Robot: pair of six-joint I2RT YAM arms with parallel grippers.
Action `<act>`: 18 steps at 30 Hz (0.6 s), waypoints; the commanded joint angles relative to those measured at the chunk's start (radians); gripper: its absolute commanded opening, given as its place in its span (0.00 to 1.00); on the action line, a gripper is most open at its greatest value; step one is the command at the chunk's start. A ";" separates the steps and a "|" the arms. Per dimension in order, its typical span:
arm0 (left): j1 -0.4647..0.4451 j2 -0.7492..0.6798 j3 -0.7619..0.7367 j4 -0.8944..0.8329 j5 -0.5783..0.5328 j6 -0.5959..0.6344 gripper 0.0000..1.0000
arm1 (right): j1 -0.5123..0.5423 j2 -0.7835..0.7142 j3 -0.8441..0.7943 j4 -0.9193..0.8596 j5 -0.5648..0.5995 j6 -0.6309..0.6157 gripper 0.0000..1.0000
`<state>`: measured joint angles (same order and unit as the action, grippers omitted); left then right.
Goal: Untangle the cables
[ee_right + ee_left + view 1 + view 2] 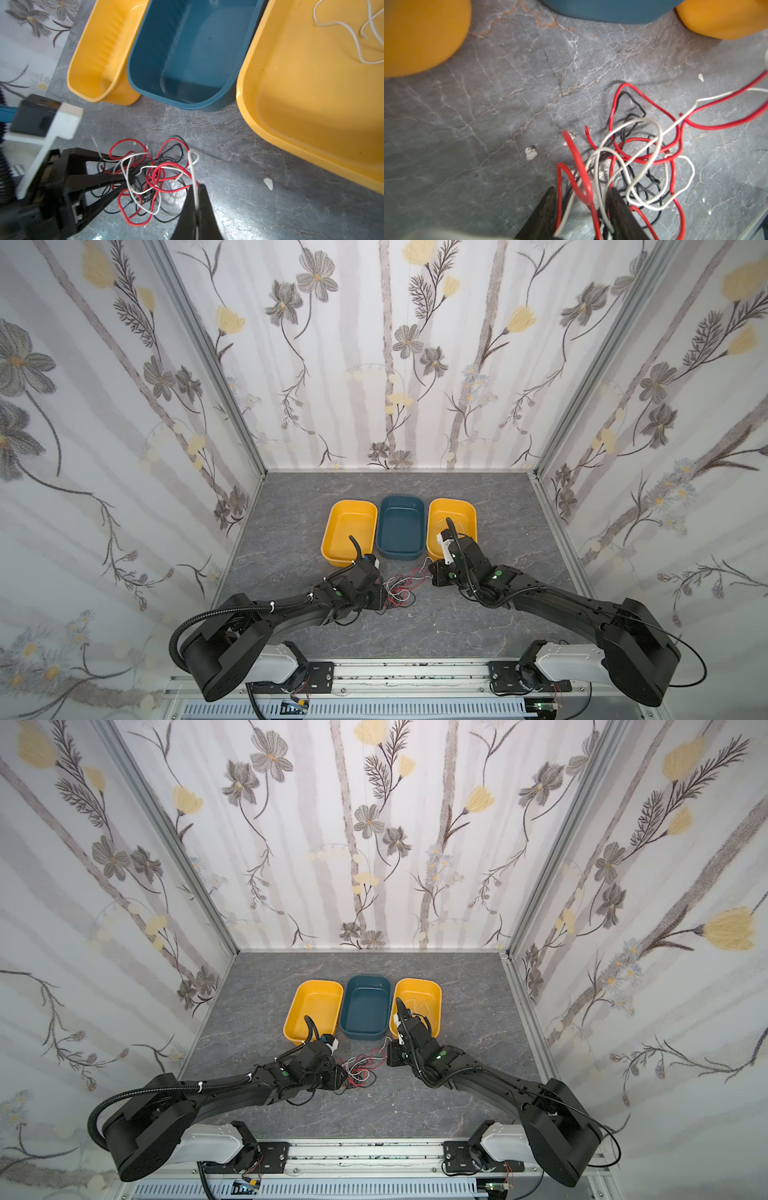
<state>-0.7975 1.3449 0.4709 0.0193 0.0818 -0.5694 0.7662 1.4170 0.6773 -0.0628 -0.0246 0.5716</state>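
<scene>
The cables [400, 585] [360, 1067] lie as one tangle of thin red, black and white wires on the grey table between my two grippers. In the left wrist view the cables [637, 158] loop over each other. My left gripper [583, 199] is open, with red and white strands running loosely between its fingers. In the right wrist view my right gripper [196, 192] is shut on a white cable [193, 166] that rises from the tangle's right edge. A separate white cable [351, 33] lies in the right yellow bin [259, 116].
Three bins stand in a row just behind the tangle: a yellow bin [332, 522], a blue bin [401, 498] and the right yellow bin [454, 502]. Patterned walls close the table on three sides. Small white scraps [531, 152] lie on the table.
</scene>
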 commanded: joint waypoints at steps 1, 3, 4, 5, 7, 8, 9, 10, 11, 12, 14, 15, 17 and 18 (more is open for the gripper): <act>0.003 0.029 -0.004 0.022 0.005 -0.023 0.36 | 0.001 -0.052 0.022 0.006 -0.009 0.001 0.01; 0.004 0.050 -0.001 0.024 0.002 -0.024 0.28 | 0.001 -0.092 0.033 -0.016 -0.001 -0.008 0.01; 0.004 0.058 0.001 0.024 0.002 -0.024 0.25 | -0.001 -0.110 0.040 -0.034 0.011 -0.014 0.01; 0.005 0.064 0.002 0.024 0.001 -0.024 0.23 | -0.010 -0.133 0.046 -0.054 0.022 -0.021 0.00; 0.006 0.072 0.003 0.022 -0.003 -0.023 0.22 | -0.033 -0.178 0.051 -0.080 0.030 -0.030 0.00; 0.008 0.073 0.003 0.021 -0.006 -0.023 0.21 | -0.043 -0.198 0.051 -0.090 0.034 -0.034 0.00; 0.008 0.073 0.005 0.018 -0.008 -0.023 0.21 | -0.053 -0.219 0.051 -0.097 0.039 -0.039 0.00; 0.008 0.073 0.005 0.014 -0.011 -0.023 0.21 | -0.068 -0.242 0.051 -0.104 0.044 -0.043 0.00; 0.009 0.072 0.004 0.012 -0.013 -0.022 0.21 | -0.081 -0.260 0.051 -0.112 0.047 -0.048 0.00; 0.010 0.070 0.005 0.011 -0.014 -0.021 0.21 | -0.093 -0.273 0.051 -0.118 0.047 -0.053 0.00; 0.012 0.066 0.004 0.010 -0.012 -0.020 0.22 | -0.115 -0.294 0.057 -0.135 0.046 -0.062 0.00; 0.012 0.065 0.003 0.013 -0.011 -0.020 0.22 | -0.121 -0.301 0.058 -0.141 0.048 -0.065 0.00; 0.014 0.063 0.002 0.012 -0.012 -0.020 0.22 | -0.139 -0.322 0.060 -0.153 0.046 -0.071 0.00; 0.014 0.066 0.002 0.010 -0.013 -0.020 0.22 | -0.144 -0.331 0.060 -0.158 0.048 -0.075 0.00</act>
<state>-0.7868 1.4078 0.4767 0.1032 0.0891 -0.5804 0.6323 1.1023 0.7277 -0.2043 0.0029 0.5186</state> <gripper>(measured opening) 0.219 0.049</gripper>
